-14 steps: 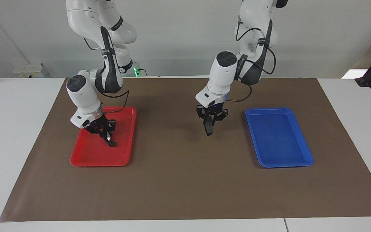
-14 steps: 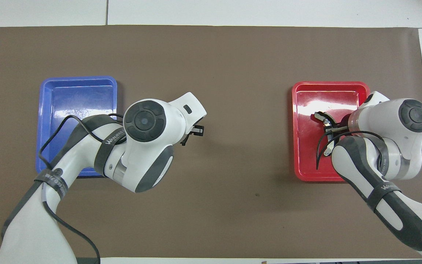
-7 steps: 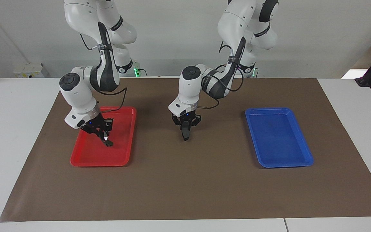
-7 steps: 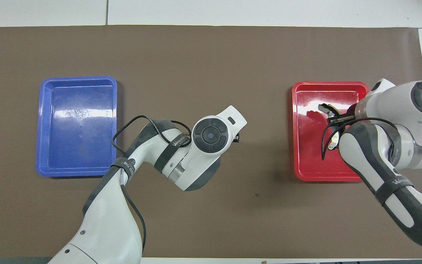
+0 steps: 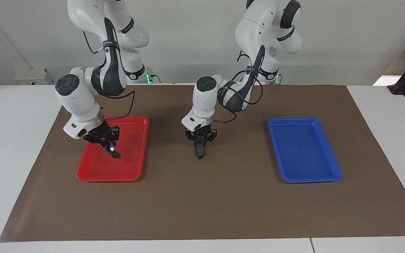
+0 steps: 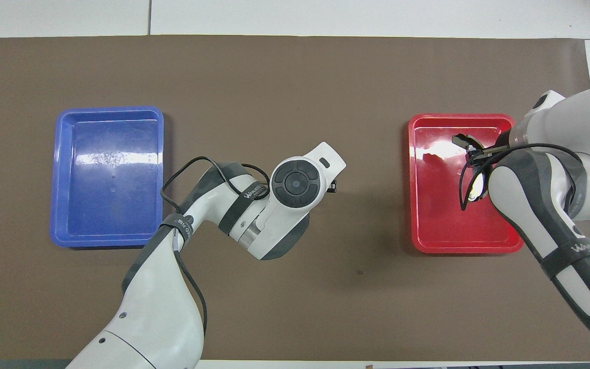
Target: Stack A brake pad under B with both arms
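Observation:
My left gripper (image 5: 200,140) is over the middle of the brown mat. It is opening to let go of the A brake pad (image 5: 199,151), a short dark pad that lies on the mat. In the overhead view the left hand (image 6: 297,183) hides the pad. My right gripper (image 5: 109,144) is over the red tray (image 5: 93,170). It is shut on B (image 5: 114,154), a dark piece with a pale patch, held tilted a little above the tray floor. The end of B sticks out in the overhead view (image 6: 462,139).
A blue tray (image 5: 304,151) lies on the mat toward the left arm's end and has nothing in it. The red tray (image 6: 438,225) lies toward the right arm's end. The brown mat (image 5: 202,203) covers most of the white table.
My left gripper has carried the A pad from beside the blue tray to the mat's middle and lowered it. My right gripper has lifted B a little and shifted toward the right arm's end.

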You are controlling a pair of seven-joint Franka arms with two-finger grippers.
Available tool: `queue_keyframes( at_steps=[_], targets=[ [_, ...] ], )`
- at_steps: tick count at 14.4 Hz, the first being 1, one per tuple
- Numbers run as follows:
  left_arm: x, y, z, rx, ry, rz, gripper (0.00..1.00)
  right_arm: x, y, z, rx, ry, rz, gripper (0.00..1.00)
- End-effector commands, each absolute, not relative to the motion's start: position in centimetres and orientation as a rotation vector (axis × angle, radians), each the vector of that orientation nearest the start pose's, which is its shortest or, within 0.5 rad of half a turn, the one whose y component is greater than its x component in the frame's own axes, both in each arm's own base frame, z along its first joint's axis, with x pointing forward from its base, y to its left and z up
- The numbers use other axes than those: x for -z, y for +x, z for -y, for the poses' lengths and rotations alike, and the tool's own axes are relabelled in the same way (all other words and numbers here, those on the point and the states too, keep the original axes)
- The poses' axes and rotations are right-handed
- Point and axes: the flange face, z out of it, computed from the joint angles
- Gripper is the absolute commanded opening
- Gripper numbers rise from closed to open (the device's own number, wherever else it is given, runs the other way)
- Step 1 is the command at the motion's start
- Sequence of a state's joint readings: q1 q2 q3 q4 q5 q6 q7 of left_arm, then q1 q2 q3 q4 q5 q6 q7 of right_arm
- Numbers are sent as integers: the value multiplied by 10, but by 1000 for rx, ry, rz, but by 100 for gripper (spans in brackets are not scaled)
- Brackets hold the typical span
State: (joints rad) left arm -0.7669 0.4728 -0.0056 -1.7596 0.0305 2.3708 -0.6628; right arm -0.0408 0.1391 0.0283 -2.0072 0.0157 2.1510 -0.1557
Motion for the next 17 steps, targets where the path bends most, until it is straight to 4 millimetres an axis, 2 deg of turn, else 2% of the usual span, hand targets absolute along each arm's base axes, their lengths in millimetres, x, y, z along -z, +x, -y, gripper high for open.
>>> queue_keyframes(
  at_steps=[1, 3, 4, 5, 6, 8, 9, 10, 11, 13, 14, 17],
  targets=[
    [-325, 494, 458, 220, -3189, -166, 99, -393, 584, 3, 4, -3120, 180, 0],
    [-362, 519, 418, 223, -3183, -80, 99, -396, 585, 1, 9, -3118, 178, 0],
    [-381, 532, 393, 216, -3174, -72, 99, -402, 586, -14, 4, -3118, 173, 0],
    [-401, 545, 363, 207, -3158, -133, 99, -413, 588, -39, -14, -3119, 150, 0],
    [-418, 557, 333, 199, -3143, -209, 99, -420, 591, -56, -30, -3122, 118, 0],
    [-445, 582, 264, 151, -3113, -343, 99, -420, 592, -109, -31, -3122, 95, 0],
    [-454, 588, 234, 124, -3105, -383, 99, -418, 590, -126, -25, -3111, 67, 0],
    [-463, 594, 201, 95, -3118, -415, 99, -416, 586, -152, -19, -3109, 62, 0],
    [-475, 597, 169, 75, -3138, -428, 99, -414, 585, -175, -4, -3101, 65, 0],
    [-494, 595, 112, 16, -3137, -471, 99, -411, 581, -205, 12, -3094, 66, 0],
    [-508, 592, 85, 16, -3134, -494, 99, -407, 582, -232, 18, -3092, 75, 0],
    [-550, 573, 40, -22, -3138, -489, 99, -390, 587, -290, 31, -3101, -4, 0]
  ],
)
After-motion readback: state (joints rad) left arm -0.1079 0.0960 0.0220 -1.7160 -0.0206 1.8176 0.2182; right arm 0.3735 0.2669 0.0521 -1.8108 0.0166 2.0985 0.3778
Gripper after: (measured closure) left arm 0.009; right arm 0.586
